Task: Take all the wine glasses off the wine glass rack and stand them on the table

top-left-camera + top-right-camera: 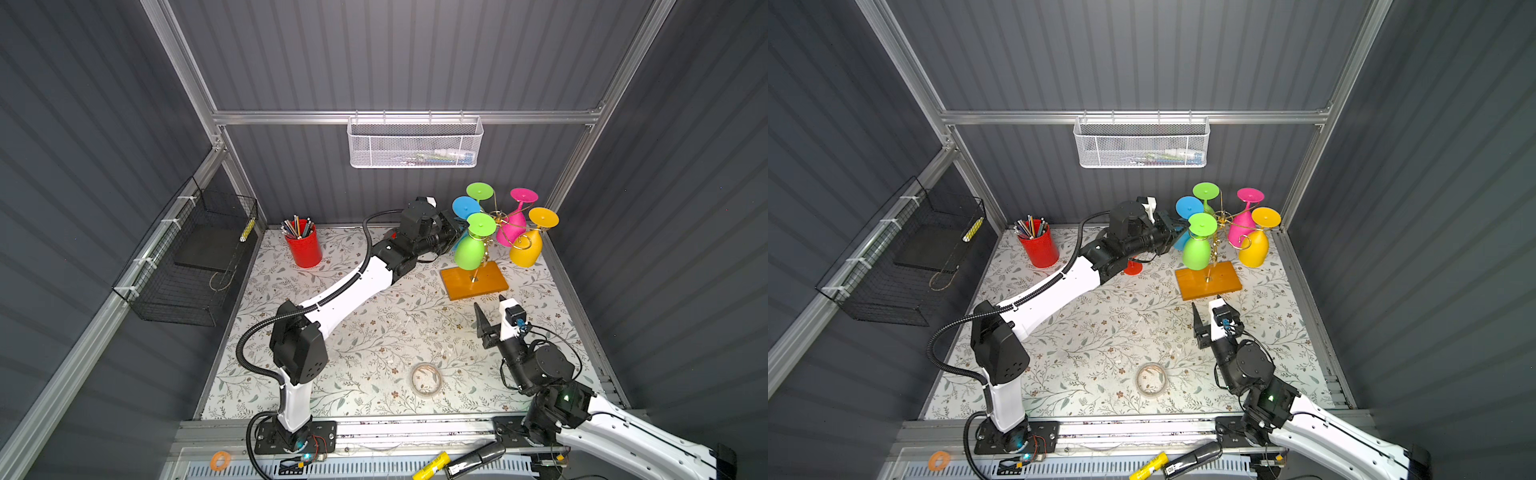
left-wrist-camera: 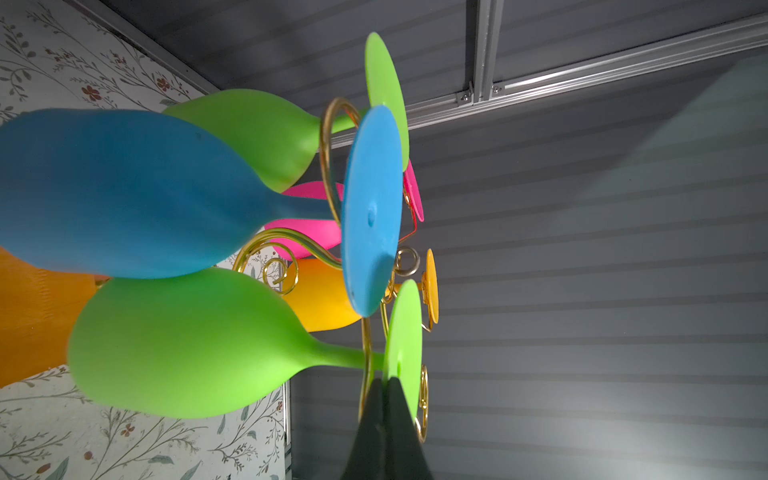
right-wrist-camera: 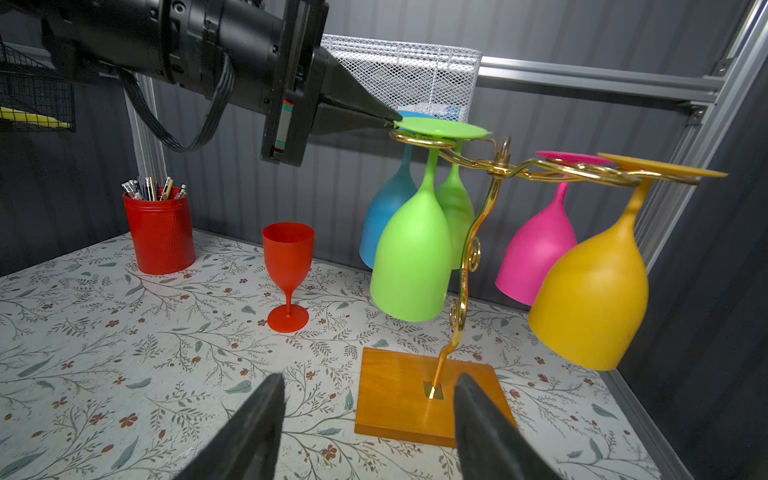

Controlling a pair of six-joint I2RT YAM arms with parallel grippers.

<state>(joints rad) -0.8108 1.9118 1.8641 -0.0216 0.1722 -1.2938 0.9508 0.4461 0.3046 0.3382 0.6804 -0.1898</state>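
Note:
The wine glass rack (image 1: 473,281) (image 1: 1208,281) (image 3: 399,395), gold wire on a wooden base, stands at the back right in both top views. Several wine glasses hang upside down from it. The nearest is green (image 1: 469,253) (image 1: 1196,251) (image 2: 187,345) (image 3: 411,266); blue (image 1: 465,206), pink (image 1: 515,232) and yellow (image 1: 525,249) ones hang around it. My left gripper (image 1: 462,228) (image 1: 1183,227) (image 2: 384,380) (image 3: 390,121) is shut, pinching the rim of that green glass's foot. My right gripper (image 1: 489,301) (image 1: 1205,301) (image 3: 369,380) hovers open and empty just in front of the rack's base.
A red wine glass (image 3: 288,257) (image 1: 1133,268) stands upright on the mat left of the rack, under the left arm. A red pencil cup (image 1: 305,247) is at the back left, a tape roll (image 1: 426,379) near the front. A white mesh basket (image 1: 415,143) and a black wire basket (image 1: 187,257) hang on the walls.

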